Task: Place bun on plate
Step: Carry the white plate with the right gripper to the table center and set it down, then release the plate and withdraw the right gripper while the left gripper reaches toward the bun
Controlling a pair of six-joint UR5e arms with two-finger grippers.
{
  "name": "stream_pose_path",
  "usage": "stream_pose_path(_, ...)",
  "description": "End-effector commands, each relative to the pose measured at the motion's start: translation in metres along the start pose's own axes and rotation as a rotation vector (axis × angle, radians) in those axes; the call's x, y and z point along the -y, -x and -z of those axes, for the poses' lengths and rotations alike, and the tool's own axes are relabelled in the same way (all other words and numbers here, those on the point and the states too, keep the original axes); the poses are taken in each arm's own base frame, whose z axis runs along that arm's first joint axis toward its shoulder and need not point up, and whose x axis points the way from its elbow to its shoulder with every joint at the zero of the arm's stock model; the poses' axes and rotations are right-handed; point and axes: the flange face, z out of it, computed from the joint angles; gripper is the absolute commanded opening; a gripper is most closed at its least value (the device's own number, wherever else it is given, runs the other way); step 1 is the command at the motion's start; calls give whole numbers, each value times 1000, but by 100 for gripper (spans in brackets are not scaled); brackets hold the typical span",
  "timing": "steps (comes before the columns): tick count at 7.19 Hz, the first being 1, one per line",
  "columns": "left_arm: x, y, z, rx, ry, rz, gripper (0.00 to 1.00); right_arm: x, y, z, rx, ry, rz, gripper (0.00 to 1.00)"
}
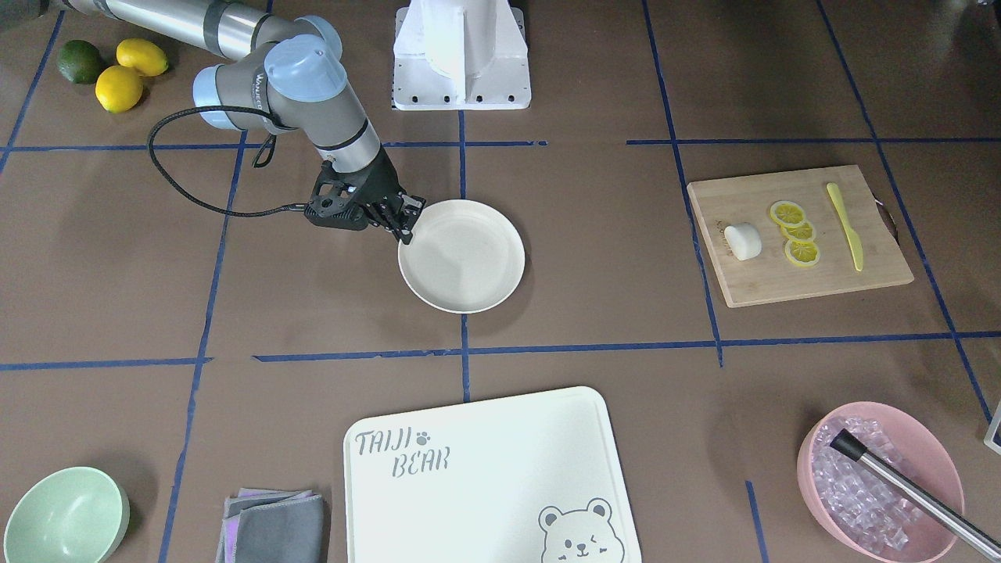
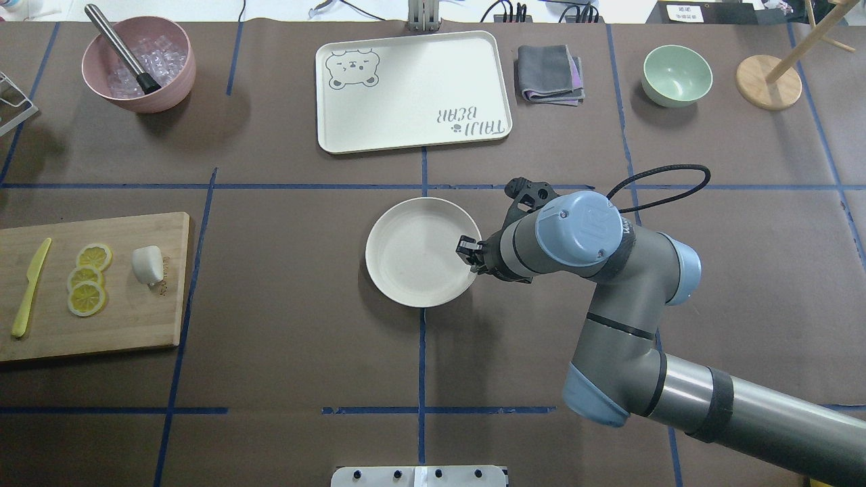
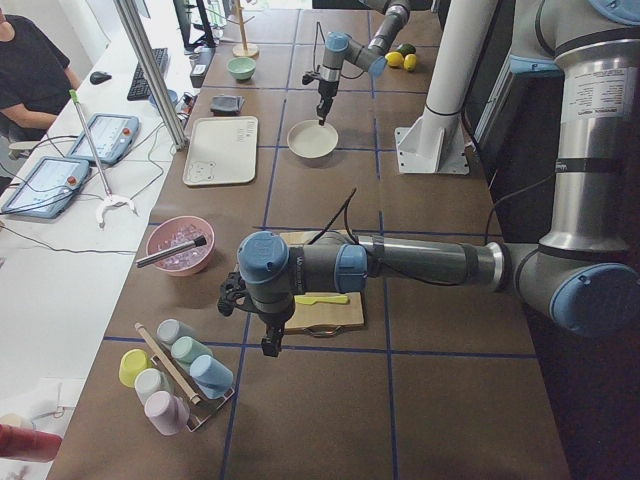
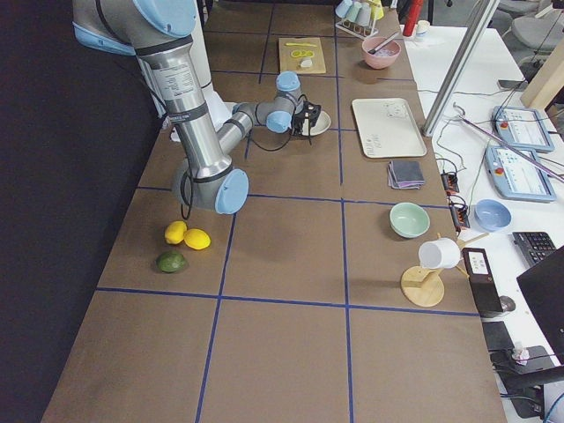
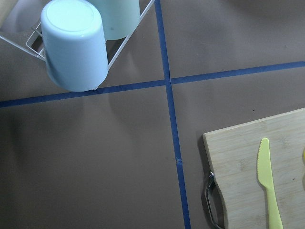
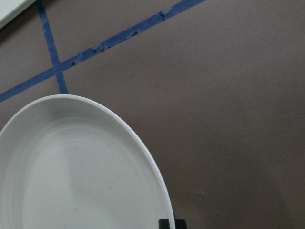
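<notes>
Bun (image 2: pixel 148 264): small smooth white rounded lump lying on a pale bamboo cutting board (image 2: pixel 135 325), just beside three yellow lemon slices (image 2: pixel 88 279), at their 3 o'clock in the overhead view.
Plate (image 2: pixel 406 270): round, shallow and cream-white with a raised rim, at mid-table. The Bun lies well apart from it, at its 9 o'clock in the overhead view.
Right gripper (image 2: pixel 467 249): at the Plate's 3 o'clock rim in the overhead view, where the forearm hides most of it. The front-facing view shows the whole black body, tilted down onto the rim at the Plate's 10 o'clock.
Right fingers: the right wrist view shows two black fingertips, one on each side of the rim at 6 o'clock of that view. The pair pinches the rim.
Left gripper (image 3: pixel 270 345): shown only in the exterior left view, pointing down over brown table just off the board's end. I cannot tell how its fingers stand.
Left wrist view: a pale blue upturned cup (image 5: pixel 74 45) in a wire rack at 11 o'clock, and the board's corner with a yellow-green plastic knife (image 5: pixel 268 186) at 4 o'clock.
</notes>
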Motion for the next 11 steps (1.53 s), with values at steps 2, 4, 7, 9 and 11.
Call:
stream_pose_path(2,0,-1,1,0,-1,-2,100,-5,0,-5,-7,7,4,42)
stream_pose_path(4,0,-1,1,-1,-2,-2,100,-4,-1,-6,-10,4,2,100)
stream_pose_path(7,6,-13,8,-2,-23,-33,100,47,-2,33,0,-25,-35,100)
stream_pose_path(9,10,-91,20,-7,-43,36,100,74,-8,87,-120,-30,20,100)
stream_pose_path(11,-6,-192,12,-34,-8,134,100,108,-22,118,-220,-67,155,100)
